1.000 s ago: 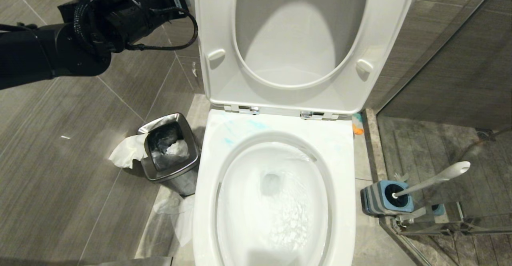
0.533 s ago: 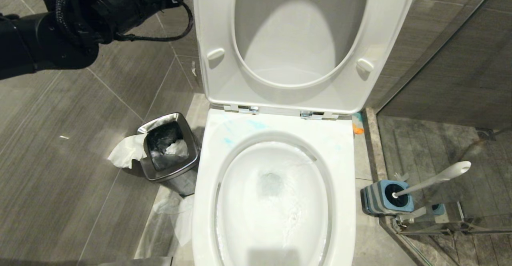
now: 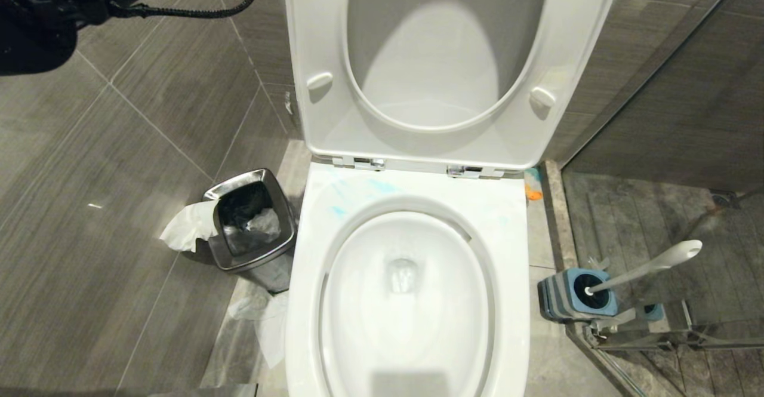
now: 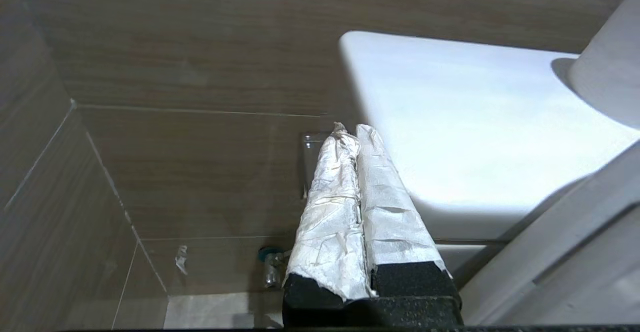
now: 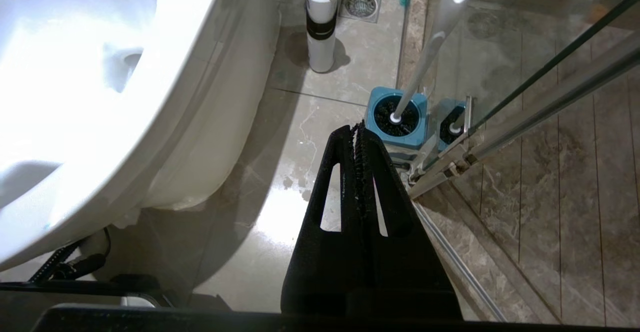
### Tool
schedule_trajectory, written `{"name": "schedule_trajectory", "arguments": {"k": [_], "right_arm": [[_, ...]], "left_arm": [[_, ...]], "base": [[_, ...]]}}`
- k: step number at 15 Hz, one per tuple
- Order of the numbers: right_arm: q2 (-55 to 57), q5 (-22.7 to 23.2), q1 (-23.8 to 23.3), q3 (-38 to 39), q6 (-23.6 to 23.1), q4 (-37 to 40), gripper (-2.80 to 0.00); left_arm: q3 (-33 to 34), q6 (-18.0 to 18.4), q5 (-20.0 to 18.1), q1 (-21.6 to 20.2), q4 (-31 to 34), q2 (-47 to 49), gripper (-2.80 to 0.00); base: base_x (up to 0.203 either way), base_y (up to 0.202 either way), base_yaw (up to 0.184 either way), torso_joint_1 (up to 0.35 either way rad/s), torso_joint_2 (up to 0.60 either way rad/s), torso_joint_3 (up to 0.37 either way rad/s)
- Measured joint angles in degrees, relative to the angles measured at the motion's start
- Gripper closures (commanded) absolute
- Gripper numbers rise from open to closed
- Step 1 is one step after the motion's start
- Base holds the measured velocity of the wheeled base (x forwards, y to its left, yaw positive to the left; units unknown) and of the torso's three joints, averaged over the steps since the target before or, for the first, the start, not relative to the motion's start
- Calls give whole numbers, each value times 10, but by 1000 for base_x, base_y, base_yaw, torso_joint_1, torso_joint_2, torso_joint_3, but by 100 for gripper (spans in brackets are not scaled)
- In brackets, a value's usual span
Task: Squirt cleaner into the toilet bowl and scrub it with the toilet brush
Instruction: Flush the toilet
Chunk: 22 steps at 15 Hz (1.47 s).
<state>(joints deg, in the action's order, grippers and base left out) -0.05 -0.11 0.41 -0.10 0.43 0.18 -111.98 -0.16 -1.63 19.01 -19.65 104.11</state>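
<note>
The toilet bowl [image 3: 370,325] stands open with the seat raised, and its water lies calm over the drain hole. Pale teal smears of cleaner [image 3: 340,209] mark the back left of the rim. The toilet brush [image 3: 650,265] leans in its blue-and-grey holder [image 3: 567,301] on the floor to the toilet's right. My left gripper [image 4: 350,128] is shut and empty, its fingers wrapped in white, beside the white tank lid [image 4: 475,122]. My right gripper [image 5: 356,128] hangs shut and empty over the floor, just short of the holder [image 5: 397,122] and brush [image 5: 430,47].
A square steel bin [image 3: 239,181] with tissue [image 3: 185,227] hanging out stands left of the toilet. A white bottle with an orange cap [image 5: 320,22] stands behind the holder by a floor drain. A glass shower door rail [image 3: 656,340] runs along the right.
My left arm has drawn up and to the left, almost out of the head view. The rushing water in the bowl has settled.
</note>
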Motion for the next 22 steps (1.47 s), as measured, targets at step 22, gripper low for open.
{"name": "schedule_trajectory", "arguments": {"k": [22], "right_arm": [[0, 0, 0, 0, 0, 0, 0]], "left_arm": [[247, -45, -241, -133, 126, -229, 0]], "base": [[0, 0, 0, 0, 0, 0]]}}
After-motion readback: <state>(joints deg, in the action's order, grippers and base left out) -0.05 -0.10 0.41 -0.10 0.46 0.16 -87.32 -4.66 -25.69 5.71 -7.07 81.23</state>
